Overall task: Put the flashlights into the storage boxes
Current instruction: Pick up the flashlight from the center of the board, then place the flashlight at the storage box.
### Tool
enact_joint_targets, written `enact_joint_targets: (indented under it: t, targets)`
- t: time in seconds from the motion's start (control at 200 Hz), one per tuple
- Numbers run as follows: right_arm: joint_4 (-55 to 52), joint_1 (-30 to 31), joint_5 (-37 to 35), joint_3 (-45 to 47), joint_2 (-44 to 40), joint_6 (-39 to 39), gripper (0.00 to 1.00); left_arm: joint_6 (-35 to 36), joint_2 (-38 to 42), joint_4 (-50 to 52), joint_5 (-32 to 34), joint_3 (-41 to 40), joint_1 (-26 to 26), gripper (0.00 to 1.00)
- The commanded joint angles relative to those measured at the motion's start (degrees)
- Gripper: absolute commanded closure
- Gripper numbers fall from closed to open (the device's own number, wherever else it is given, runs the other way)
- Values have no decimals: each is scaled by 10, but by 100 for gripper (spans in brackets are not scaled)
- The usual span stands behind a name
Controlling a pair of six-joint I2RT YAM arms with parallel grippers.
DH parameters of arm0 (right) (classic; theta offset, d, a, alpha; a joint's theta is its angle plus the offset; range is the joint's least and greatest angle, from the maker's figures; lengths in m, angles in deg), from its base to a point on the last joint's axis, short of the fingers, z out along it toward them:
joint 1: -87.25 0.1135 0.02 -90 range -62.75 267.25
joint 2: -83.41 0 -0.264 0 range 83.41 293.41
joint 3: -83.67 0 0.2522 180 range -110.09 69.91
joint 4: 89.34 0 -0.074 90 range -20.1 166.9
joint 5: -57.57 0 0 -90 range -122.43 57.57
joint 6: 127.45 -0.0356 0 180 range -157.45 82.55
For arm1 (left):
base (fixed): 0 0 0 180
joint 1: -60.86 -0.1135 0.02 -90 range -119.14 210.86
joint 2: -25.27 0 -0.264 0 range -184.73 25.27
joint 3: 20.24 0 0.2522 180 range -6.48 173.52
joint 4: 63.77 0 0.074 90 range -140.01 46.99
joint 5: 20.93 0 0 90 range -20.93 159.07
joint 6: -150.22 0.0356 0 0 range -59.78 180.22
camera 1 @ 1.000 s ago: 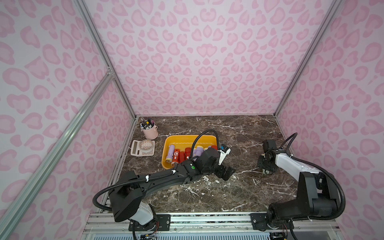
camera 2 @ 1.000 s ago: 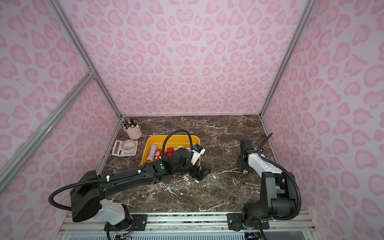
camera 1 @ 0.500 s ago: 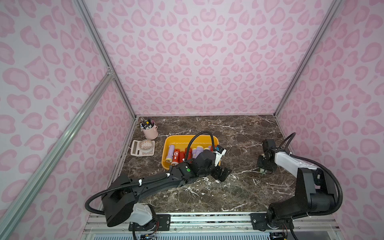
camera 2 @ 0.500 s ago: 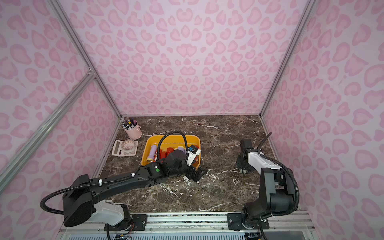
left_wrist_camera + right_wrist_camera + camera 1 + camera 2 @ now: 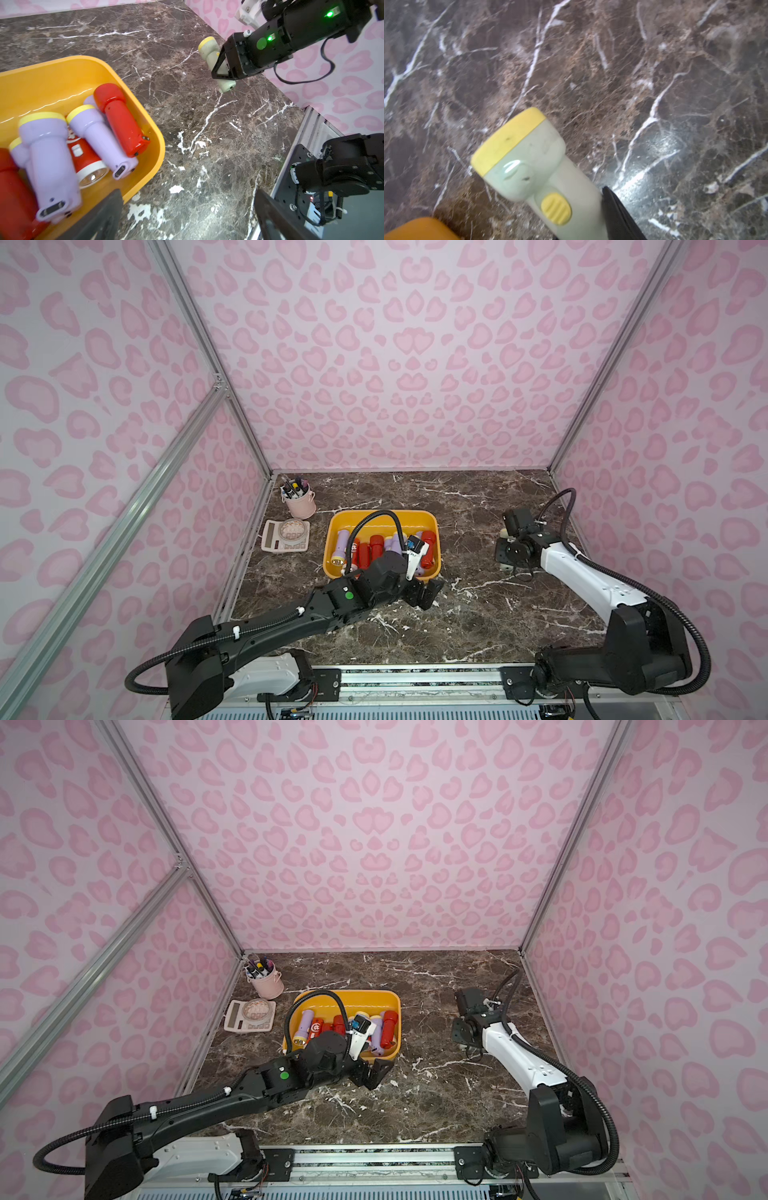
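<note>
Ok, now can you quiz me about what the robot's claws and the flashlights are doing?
1. True or false: the left claw is holding something.
2. What colour is the flashlight gripped by the right claw? A red, B lilac, C pale green.
3. Where do the lilac flashlights lie?

Key:
1. False. It is open and empty.
2. C.
3. In the yellow tray, next to the red ones.
</note>
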Motion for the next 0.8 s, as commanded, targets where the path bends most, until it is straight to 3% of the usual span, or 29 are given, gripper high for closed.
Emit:
enact_joint_targets:
  t: [0.0,0.42,0.795]
  targets:
    - [-10,50,-20,-30,11,-35,63,-19,48,33,55,-26,-1,0]
    - [2,268,-30,-241,170,-84,63,-66,240,121,164,-97,-1,1]
    - [-21,355,19,-487,381,-85,63,-82,347,173,201,-127,-1,2]
